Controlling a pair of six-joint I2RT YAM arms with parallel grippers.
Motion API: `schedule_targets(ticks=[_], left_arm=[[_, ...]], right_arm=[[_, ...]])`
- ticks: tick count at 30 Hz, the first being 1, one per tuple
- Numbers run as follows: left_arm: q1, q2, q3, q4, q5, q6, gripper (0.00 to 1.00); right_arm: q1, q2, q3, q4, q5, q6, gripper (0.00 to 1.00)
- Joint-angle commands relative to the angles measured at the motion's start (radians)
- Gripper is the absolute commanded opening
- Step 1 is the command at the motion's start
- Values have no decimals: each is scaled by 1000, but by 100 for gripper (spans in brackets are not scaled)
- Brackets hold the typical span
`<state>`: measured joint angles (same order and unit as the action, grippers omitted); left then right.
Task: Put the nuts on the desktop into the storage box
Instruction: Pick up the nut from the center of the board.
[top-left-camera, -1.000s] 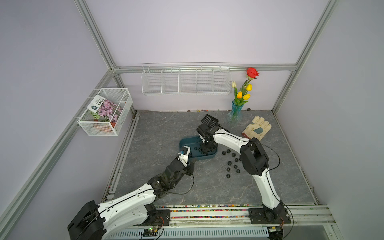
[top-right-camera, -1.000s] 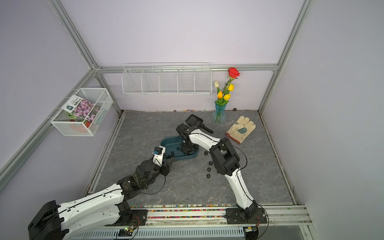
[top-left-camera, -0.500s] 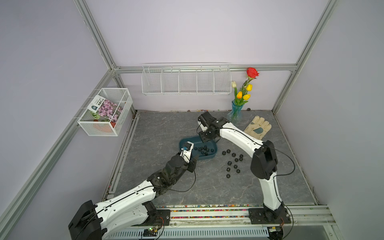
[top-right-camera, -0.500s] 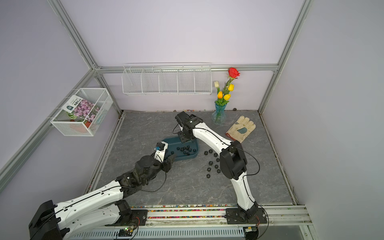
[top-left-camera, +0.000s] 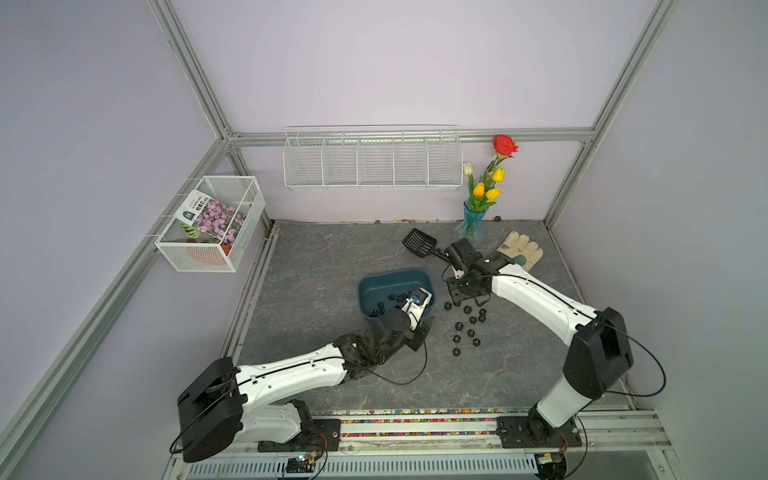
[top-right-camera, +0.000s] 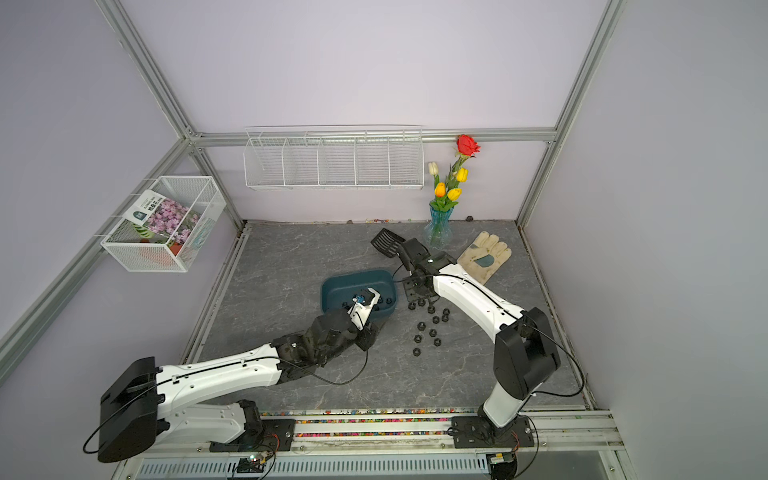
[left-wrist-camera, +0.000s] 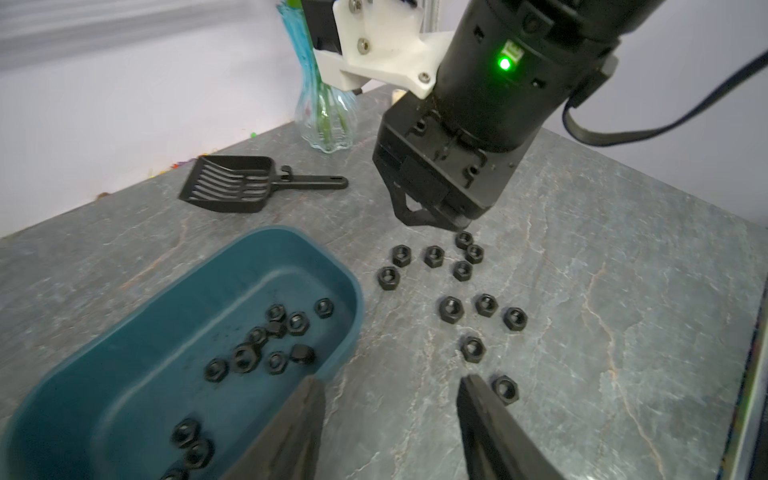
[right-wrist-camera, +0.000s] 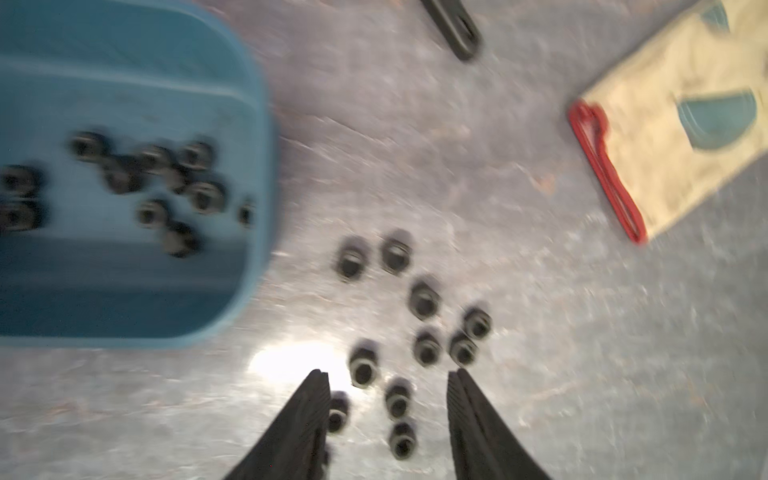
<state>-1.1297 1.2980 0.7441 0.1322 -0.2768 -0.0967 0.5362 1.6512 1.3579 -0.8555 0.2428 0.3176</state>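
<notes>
**Both Jaws Parted, Sorting Part Done**

A white wire mesh basket (top-left-camera: 199, 257) is hung on the left wall. Right of it, the shallow teal-blue plastic storage box (top-left-camera: 374, 286) is set on the dark grey, pale-veined stone-look desktop (top-left-camera: 316, 266), and some of the small black hexagonal metal nuts (left-wrist-camera: 245, 356) are seen inside it. At the box's near right corner the left gripper (left-wrist-camera: 390, 419) is held with jaws moderately wide; only bare desktop is framed between them. Further right, the other nuts (top-left-camera: 470, 332) are scattered on the desktop just beside the box. Over the cluster's far end the right gripper (right-wrist-camera: 388, 409) is held low, jaws parted and nothing gripped, though its wrist view is blurred. Along the back are placed a black slotted plastic scoop (top-left-camera: 419, 243), a blue glass vase (top-left-camera: 471, 224) of flowers and a cream work glove (top-left-camera: 521, 251).
</notes>
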Motion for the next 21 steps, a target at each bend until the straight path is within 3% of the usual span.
schedule_targets(ticks=[1, 7, 21], left_arm=[[-35, 75, 52, 25, 12, -9, 56], [-57, 175, 76, 87, 52, -44, 56], [-58, 252, 43, 188, 82, -76, 56]], right_arm=[[-39, -29, -55, 52, -13, 13, 50], [-73, 54, -75, 117, -72, -9, 50], [-86, 271, 22, 167, -123, -29, 50]])
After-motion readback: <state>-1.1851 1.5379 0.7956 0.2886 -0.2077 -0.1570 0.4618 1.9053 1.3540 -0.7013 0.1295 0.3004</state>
